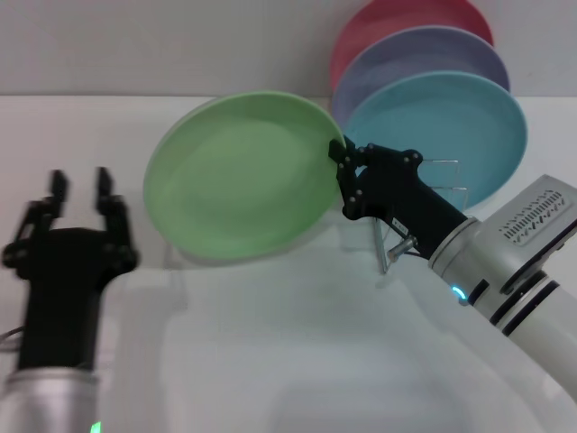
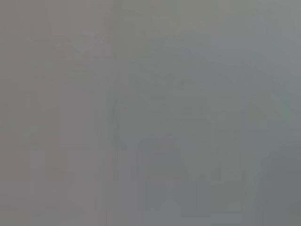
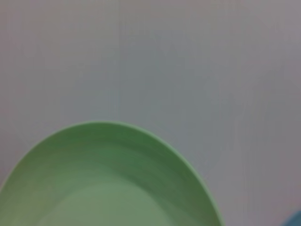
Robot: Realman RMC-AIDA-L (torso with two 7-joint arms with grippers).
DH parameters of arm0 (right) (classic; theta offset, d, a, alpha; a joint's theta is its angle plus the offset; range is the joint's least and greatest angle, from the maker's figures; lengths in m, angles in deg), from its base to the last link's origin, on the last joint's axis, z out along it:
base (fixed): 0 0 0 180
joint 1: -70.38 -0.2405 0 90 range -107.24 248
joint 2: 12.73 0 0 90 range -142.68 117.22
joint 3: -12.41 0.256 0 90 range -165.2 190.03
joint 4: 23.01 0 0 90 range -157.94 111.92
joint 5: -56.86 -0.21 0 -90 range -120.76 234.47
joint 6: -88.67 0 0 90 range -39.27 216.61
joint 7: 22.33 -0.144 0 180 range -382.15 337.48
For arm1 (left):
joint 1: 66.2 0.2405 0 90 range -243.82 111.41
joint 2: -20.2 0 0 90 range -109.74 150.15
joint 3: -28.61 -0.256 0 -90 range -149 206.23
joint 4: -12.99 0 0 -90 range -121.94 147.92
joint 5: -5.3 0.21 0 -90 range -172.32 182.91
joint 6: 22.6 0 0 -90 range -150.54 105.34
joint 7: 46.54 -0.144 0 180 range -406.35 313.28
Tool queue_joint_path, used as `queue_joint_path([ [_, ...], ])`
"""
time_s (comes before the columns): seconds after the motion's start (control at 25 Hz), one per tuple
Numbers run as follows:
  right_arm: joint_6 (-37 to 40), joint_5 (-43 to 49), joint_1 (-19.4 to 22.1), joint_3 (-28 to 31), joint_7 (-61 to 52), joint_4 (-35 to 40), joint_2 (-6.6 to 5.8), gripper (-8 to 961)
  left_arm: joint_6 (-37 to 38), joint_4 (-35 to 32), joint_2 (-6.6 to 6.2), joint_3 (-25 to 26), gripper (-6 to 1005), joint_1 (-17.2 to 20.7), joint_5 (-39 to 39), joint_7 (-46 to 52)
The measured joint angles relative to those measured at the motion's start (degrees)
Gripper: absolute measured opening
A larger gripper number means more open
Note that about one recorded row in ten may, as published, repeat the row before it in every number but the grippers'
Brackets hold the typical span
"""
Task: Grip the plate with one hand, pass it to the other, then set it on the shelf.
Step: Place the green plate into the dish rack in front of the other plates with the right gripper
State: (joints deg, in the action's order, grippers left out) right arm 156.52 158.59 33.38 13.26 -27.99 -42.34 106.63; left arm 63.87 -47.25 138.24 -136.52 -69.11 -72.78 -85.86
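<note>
The light green plate (image 1: 242,176) is held tilted above the white table, left of the rack. My right gripper (image 1: 343,171), on the silver-white arm with black bands and a cyan light, is shut on the plate's right rim. The plate also fills the lower part of the right wrist view (image 3: 108,183). My left gripper (image 1: 81,191), on the arm with a green light, is open and empty at the left, apart from the plate. The wire shelf (image 1: 448,185) stands behind my right gripper, largely hidden by it. The left wrist view shows only a blank grey surface.
A turquoise-blue plate (image 1: 451,126), a lilac plate (image 1: 424,59) and a red plate (image 1: 397,23) stand upright in the rack at the back right. A white wall runs behind the table.
</note>
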Motion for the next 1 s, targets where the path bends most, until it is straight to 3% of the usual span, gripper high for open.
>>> queue_joint_path([
  [0.16,3.5,0.0,0.5,0.0,0.2,0.3,-0.01,19,10.8,9.5,0.03,0.3,366,1.7,7.5,17.2],
  [0.28,9.5,0.0,2.4,0.0,1.7,0.0,-0.06,19,17.7,18.9,0.3,0.6,386,0.1,8.7,31.6],
  [0.52,23.4,-0.4,10.1,1.0,2.9,-0.8,-0.1,19,18.9,32.9,0.18,5.0,419,-5.2,8.6,55.5],
  [0.56,27.1,-0.4,12.8,2.1,2.9,-0.7,-0.19,19,18.9,33.8,0.18,5.3,420,-5.7,8.6,56.7],
  [0.72,30.9,-0.4,16.4,4.0,3.0,0.5,-0.26,19,17.8,35.5,0.1,6.0,421,-8.1,8.9,60.1],
  [1.0,32.2,-0.5,20.0,5.9,3.0,5.7,-0.14,20,17.4,35.6,0.01,5.8,423,-9.8,9.3,61.8],
])
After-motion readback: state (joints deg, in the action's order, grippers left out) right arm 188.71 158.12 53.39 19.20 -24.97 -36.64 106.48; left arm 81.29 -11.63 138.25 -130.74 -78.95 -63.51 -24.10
